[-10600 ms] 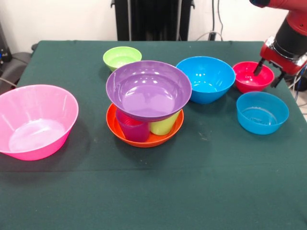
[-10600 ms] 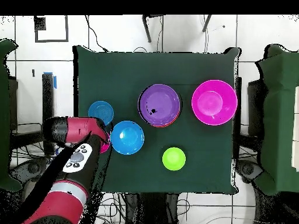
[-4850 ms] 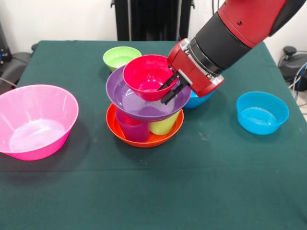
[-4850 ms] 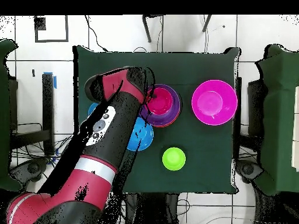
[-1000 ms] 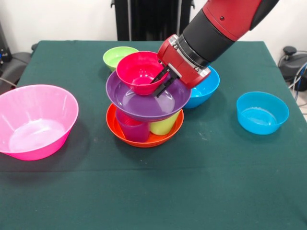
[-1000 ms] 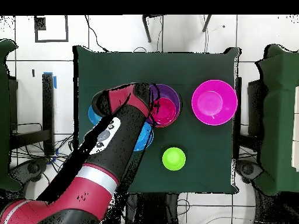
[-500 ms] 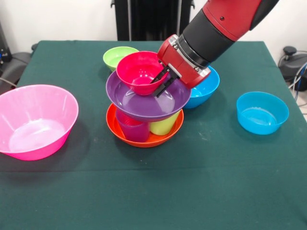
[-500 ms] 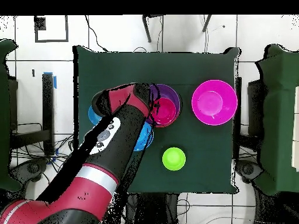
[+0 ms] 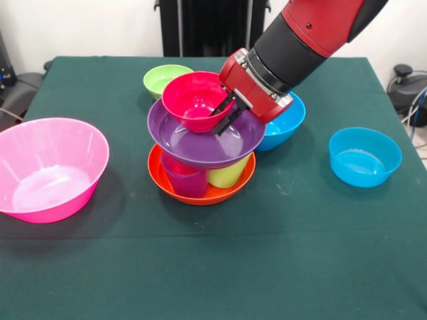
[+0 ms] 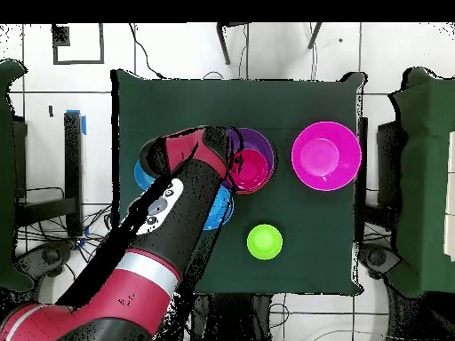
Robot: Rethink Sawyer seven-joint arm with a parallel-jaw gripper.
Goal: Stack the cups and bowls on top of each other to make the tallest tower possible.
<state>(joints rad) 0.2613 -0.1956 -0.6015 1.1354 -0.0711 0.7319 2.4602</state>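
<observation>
gripper: (image 9: 225,113) black fingers clamped on the rim of the red bowl (image 9: 197,101), one finger inside the rim, one outside, at the bowl's 4 o'clock side in the front view. Arm (image 9: 303,37) enters from the 1 o'clock corner.
red bowl: sits tilted in the purple bowl (image 9: 200,137), pushed toward its 11 o'clock edge; overhead it shows at (image 10: 251,169) inside the purple ring.
tower: orange bowl (image 9: 200,190) on the table as base; purple cup (image 9: 183,181) and lime cup (image 9: 227,175) standing in it side by side; purple bowl resting on the cups; red bowl on top. Any third cup is hidden.
big pink bowl: (image 9: 50,167) at 9 o'clock of the tower in the front view, well apart, upright.
green bowl: (image 9: 167,80) at 11 o'clock of the tower, near, partly behind the red bowl.
blue bowl: (image 9: 287,123) at 2 o'clock of the tower, mostly hidden behind the wrist.
light blue bowl: (image 9: 365,157) at 3 o'clock, well apart, upright.
table: green cloth (image 9: 213,267).
</observation>
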